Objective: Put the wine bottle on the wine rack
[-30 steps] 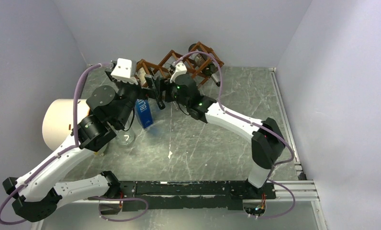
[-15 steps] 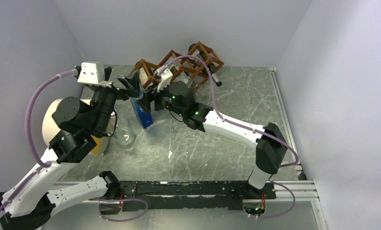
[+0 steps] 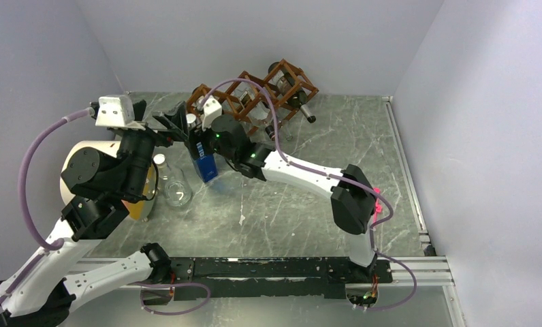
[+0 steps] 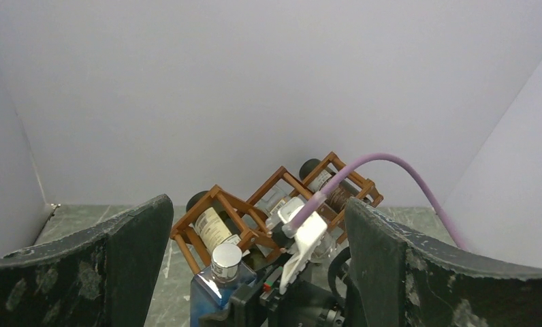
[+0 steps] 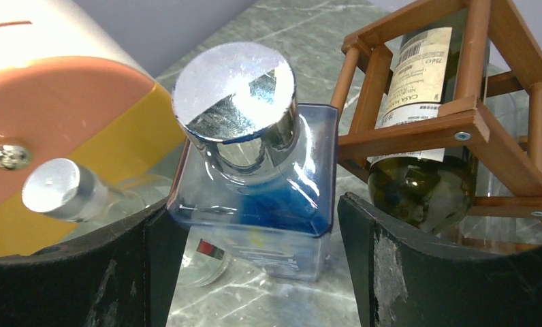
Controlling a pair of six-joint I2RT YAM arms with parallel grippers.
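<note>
While right gripper [image 5: 252, 204] sits spread around the blue square bottle [image 5: 251, 160] near the far edge, square up to its flat faces before closing; left gripper [image 4: 258, 208] idle, spread.

Both arms far forward, left claw [image 4: 258, 204] and right claw [image 5: 254, 225] each spread wide.

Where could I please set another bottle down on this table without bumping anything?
The table is bare at the back right, between the wine rack and the right-hand rail. So is the front centre, between the blue bottle and the base bar. The back left is crowded: rack, blue bottle, clear flask, cylinder.
</note>
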